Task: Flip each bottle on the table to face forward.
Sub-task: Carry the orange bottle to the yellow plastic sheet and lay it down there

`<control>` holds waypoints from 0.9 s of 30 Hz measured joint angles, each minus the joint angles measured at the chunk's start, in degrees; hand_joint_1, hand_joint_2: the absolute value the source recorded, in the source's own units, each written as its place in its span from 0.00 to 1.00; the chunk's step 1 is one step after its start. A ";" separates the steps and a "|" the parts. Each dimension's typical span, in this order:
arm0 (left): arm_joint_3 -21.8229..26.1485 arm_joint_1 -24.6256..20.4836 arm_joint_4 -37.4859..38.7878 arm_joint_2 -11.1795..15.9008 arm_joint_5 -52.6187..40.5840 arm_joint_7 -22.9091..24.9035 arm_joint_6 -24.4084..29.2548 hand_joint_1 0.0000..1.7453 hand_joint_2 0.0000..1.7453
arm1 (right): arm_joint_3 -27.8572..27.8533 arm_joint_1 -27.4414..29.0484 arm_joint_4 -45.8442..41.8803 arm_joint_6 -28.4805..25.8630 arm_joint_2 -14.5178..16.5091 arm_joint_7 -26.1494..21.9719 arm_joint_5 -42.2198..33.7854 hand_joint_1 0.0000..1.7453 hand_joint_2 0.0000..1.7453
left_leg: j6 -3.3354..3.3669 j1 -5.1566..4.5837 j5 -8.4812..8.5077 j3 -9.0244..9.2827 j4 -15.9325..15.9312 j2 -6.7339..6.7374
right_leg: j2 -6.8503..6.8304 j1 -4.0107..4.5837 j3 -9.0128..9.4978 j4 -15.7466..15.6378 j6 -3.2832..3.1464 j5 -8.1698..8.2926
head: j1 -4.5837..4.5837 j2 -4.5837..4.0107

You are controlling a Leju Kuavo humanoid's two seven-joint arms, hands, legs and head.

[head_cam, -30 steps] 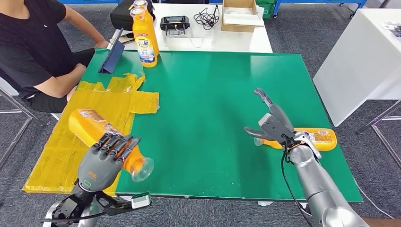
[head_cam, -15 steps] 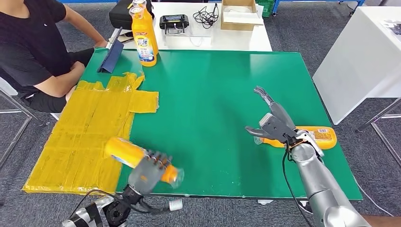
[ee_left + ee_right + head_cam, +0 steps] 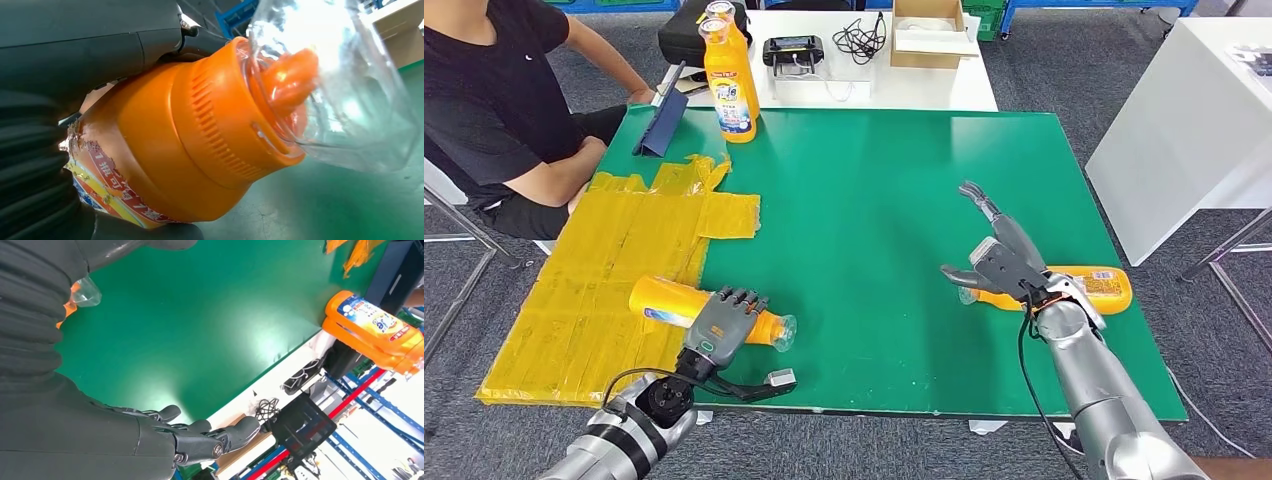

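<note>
Left hand [image 3: 724,318] wrapped over lying orange bottle [image 3: 669,303], right hand [image 3: 1002,260] spread, empty, above second bottle [image 3: 1092,288]

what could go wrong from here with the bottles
The left robot hand grips a lying bottle near the table's front edge; on release it could roll off. The right robot hand hangs open over another bottle close to the right edge and might nudge it over while closing.
</note>
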 joint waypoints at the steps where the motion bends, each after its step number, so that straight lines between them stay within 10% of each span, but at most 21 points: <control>1: 0.65 -0.06 0.33 -0.29 0.00 -0.41 0.00 1.00 1.00 | 0.01 0.00 0.05 -0.01 0.05 0.02 0.04 0.00 1.00 | 0.00 0.00 0.00 0.02 0.00 0.00 | 0.00 0.00 0.02 0.00 0.00 0.00 | 0.00 0.00; 6: 2.82 -0.48 1.50 -1.37 0.00 -1.37 0.01 1.00 1.00 | 0.10 0.00 0.32 -0.04 0.35 0.03 0.14 0.00 1.00 | 0.00 0.00 0.01 0.09 0.00 0.00 | -0.03 0.00 0.13 0.00 0.00 0.00 | 0.00 0.00; 10: 3.50 -0.60 2.03 -1.78 0.00 -1.44 0.07 0.00 1.00 | 0.25 0.00 0.46 -0.07 0.48 0.03 0.15 0.00 1.00 | 0.00 -0.01 0.01 0.13 0.00 0.00 | -0.05 -0.01 0.16 -0.01 0.00 0.00 | 0.00 0.00; 27: 1.60 1.98 -2.20 2.51 0.00 13.60 7.94 0.00 1.00 | 2.20 1.97 -0.31 -0.70 0.06 0.34 3.59 0.00 1.00 | -0.02 0.10 0.01 -0.01 0.00 0.00 | -0.06 0.15 -0.08 0.01 0.00 -0.01 | 0.01 0.00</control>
